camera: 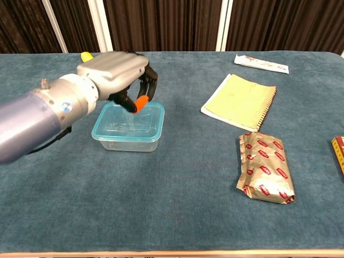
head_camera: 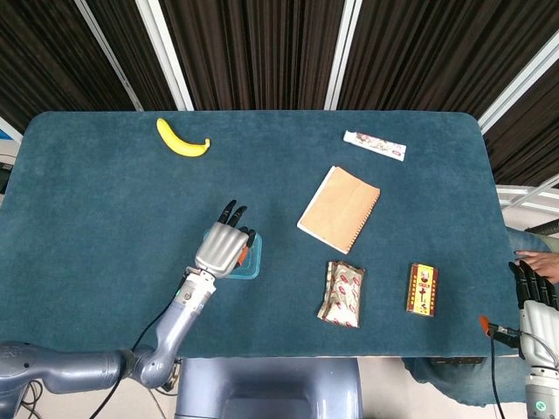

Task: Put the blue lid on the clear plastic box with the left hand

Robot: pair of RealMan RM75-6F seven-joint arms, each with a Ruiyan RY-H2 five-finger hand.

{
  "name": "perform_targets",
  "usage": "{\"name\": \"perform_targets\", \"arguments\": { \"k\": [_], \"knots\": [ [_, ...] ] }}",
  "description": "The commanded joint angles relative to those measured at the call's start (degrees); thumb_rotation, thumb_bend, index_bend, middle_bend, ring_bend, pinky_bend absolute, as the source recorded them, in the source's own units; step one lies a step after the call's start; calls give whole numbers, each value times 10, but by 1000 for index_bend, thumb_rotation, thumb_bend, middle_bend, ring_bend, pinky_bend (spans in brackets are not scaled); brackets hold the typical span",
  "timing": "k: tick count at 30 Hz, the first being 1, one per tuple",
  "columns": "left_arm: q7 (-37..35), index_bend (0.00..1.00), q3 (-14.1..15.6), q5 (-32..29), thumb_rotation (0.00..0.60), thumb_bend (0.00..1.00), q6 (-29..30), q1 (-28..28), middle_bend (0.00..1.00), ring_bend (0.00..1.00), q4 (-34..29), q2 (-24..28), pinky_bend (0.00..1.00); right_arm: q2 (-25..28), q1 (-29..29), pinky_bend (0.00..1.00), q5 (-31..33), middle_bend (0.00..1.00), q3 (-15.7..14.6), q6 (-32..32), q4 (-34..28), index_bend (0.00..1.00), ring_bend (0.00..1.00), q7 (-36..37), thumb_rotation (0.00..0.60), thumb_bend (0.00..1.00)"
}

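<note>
Left hand point(camera: 115, 75) raised, fingers loosely curled and apart, holding nothing. Directly beneath it sits the box point(camera: 129, 128) with the lid point(camera: 151, 132) seated on top.

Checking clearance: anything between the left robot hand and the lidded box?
Nothing visible. The left robot hand is raised above the clear plastic box, blue lid already on it; open air between them.

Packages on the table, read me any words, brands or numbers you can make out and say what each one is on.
None can be read.
Tube: print too small.
Foil snack pack: red labels, blurred.
Yellow and red box: markings too small.
Notebook: plain cover, no text.
</note>
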Motion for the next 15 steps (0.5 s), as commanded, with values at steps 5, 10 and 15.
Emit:
{"name": "perform_targets", "arguments": {
  "k": [5,10,15],
  "knots": [
    [15,690,-22,-36,600,555,-39,-31,559,89,28,4,0,0,0,0,2,0,0,-1,0,44,0,0,600,268],
    [15,690,-22,-48,600,556,-50,-41,559,89,48,-4,0,0,0,0,4,0,1,-2,-1,44,0,0,600,268],
    [15,690,-19,-48,600,556,-56,-50,559,89,70,-14,0,1,0,0,6,0,1,-3,-2,44,0,0,600,268]
  ]
}}
